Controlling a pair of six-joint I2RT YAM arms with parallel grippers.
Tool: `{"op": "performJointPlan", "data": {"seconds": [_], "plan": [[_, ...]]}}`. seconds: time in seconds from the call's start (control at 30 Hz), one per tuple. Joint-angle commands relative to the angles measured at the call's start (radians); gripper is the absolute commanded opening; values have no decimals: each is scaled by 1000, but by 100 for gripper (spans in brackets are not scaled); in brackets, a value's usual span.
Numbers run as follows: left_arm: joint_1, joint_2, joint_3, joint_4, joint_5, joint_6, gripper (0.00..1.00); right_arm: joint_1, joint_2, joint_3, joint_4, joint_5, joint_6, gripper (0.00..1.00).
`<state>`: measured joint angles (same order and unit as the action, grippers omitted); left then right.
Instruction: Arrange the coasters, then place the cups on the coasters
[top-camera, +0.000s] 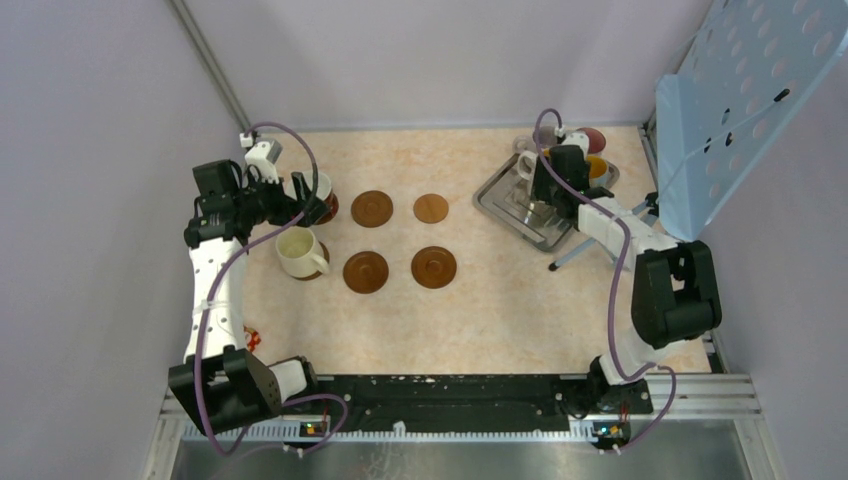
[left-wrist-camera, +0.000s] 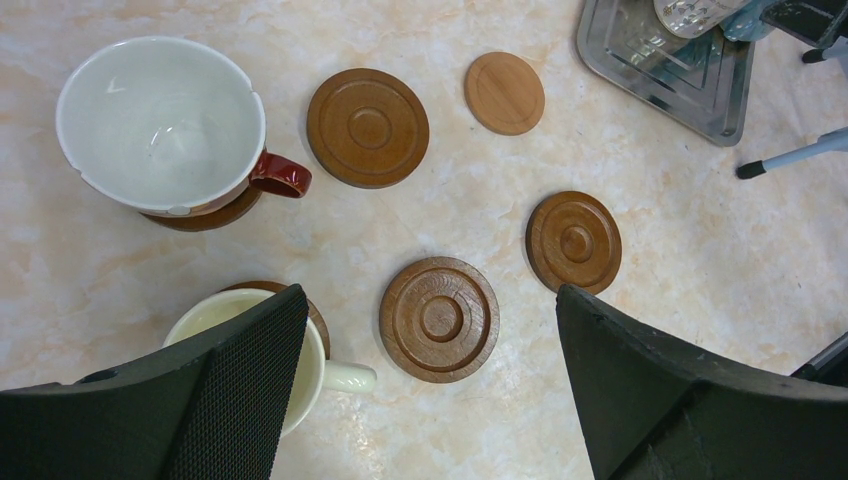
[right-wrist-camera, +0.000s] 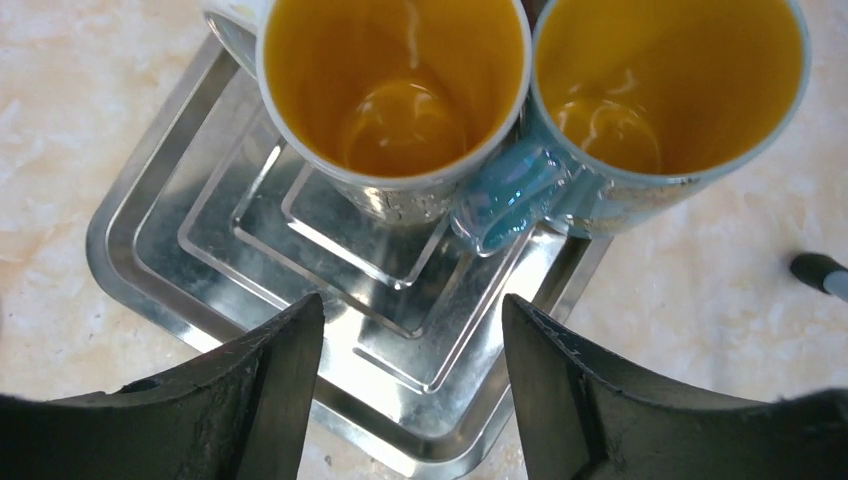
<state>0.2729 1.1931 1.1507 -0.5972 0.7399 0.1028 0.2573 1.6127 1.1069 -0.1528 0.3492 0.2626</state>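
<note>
The right arm is hanging over the silver tray (right-wrist-camera: 150, 260) at the upper right of the top view. The right fingers (right-wrist-camera: 255, 400) are standing spread with nothing between them, and only bare tray metal is showing in the gap.

Two orange-lined cups are sitting just beyond the fingertips, along the top edge of the right wrist view. A pale cup (right-wrist-camera: 395, 100) is resting on the tray at upper centre. A blue cup (right-wrist-camera: 665, 90) is touching it at upper right, by the tray's rim. Whether that one is standing on the tray or on the desk (right-wrist-camera: 700, 300) I cannot tell. The blue handle (right-wrist-camera: 505, 195) is pointing down the frame toward the gap between the fingers, so it is the part lying nearest them.

The bare coasters (top-camera: 433, 267), among them a lighter coaster (top-camera: 431, 208), are lying at the centre of the top view, left of the tray. The left fingers (left-wrist-camera: 230, 390) are spread wide and holding nothing. They are hovering at the left of the desk over a cream cup (top-camera: 298, 249) and a white cup (top-camera: 312, 190), each already sitting on a coaster.

The tray cups are lying well apart from that arm, so the next pick is looking like the right arm's, a short reach up the wrist frame.
</note>
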Motion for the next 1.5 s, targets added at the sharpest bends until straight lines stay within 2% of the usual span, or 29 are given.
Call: {"op": "performJointPlan", "data": {"seconds": [0.0, 0.2, 0.5, 0.67, 0.9, 1.13, 1.33, 1.47], "plan": [[0, -14, -3, 42, 10, -10, 99, -21, 17, 9, 121, -107, -50, 66], [0, -12, 2, 40, 17, -14, 99, -48, 52, 16, 146, -123, -75, 66], [0, -11, 5, 39, 21, -15, 99, -55, 95, 22, 146, -67, -55, 66], [0, -16, 3, 40, 15, -14, 99, -59, 121, -2, 249, -82, -119, 66], [0, -14, 3, 39, 11, -12, 99, -68, 143, -8, 280, -120, -130, 64], [0, -8, 7, 39, 11, -14, 99, -76, 135, -38, 305, -152, -142, 52], [0, -6, 10, 37, 12, -16, 99, -77, 107, -75, 332, -175, -154, 37], [0, -6, 10, 35, 14, -17, 99, -78, 105, -79, 346, -139, -162, 34]]}}
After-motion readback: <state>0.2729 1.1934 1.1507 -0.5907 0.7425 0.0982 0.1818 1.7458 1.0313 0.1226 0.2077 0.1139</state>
